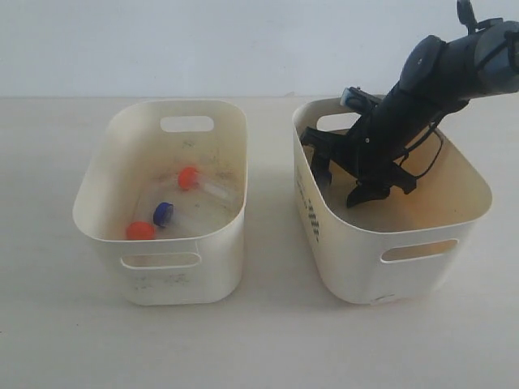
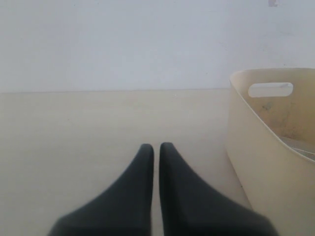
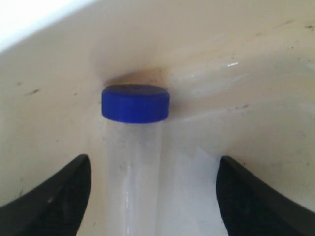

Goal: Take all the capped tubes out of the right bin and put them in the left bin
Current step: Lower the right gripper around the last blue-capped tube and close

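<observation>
The right bin [image 1: 357, 259], with black lettering on its side, holds one clear tube with a blue cap [image 3: 136, 103]. It lies on the stained floor with the cap against the wall. My right gripper [image 3: 152, 158] is open inside this bin, one finger on each side of the tube body and not touching it. In the exterior view the right gripper [image 1: 334, 174] reaches down into the bin and the tube there is hidden. The left bin [image 1: 162, 275] holds an orange-capped tube [image 1: 188, 177], a second orange-capped tube [image 1: 139, 231] and a blue-capped tube [image 1: 163, 213]. My left gripper [image 2: 156, 146] is shut and empty over the table beside the left bin [image 2: 256, 147].
Both bins stand side by side on a pale tabletop [image 1: 268, 340] with a narrow gap between them. A white wall [image 1: 203, 40] runs behind. The right arm [image 1: 438, 73] slopes in from the upper right over the right bin's far rim.
</observation>
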Controlling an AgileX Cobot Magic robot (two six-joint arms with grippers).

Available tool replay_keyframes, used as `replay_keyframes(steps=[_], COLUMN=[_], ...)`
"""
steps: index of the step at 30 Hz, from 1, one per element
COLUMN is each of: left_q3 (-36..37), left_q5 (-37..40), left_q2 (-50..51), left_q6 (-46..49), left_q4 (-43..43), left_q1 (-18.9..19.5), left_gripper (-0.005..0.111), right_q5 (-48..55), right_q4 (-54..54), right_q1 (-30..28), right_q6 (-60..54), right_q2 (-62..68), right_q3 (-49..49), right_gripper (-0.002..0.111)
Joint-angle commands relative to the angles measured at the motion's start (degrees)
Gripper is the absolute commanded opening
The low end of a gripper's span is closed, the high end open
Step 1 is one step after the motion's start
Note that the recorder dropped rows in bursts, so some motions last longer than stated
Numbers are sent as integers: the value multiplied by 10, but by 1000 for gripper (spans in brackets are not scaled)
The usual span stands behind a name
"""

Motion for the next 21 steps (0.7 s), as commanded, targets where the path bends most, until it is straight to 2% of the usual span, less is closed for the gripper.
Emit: replay_keyframes(steps=[1, 4, 6, 19, 21], left_q3=[-2, -2, -2, -2, -2], left_q5=[-3, -3, -3, -3, -3], left_q2=[0, 0, 0, 0, 0], left_q6=[-5, -5, -5, -5, -5], left_q4=[-4, -4, -4, -4, -4], left_q1=[0, 0, 0, 0, 0], left_gripper=[4, 4, 4, 4, 4], right_q5=[-10, -10, -9, 8, 9], right_q4=[-15, -19, -20, -22, -22], right_q1=[-1, -1, -1, -1, -1], right_q6=[-6, -6, -6, -10, -10], right_q2=[14, 14, 14, 14, 14], right_q3=[0, 0, 0, 0, 0], right_gripper=[69, 68, 64, 2, 0])
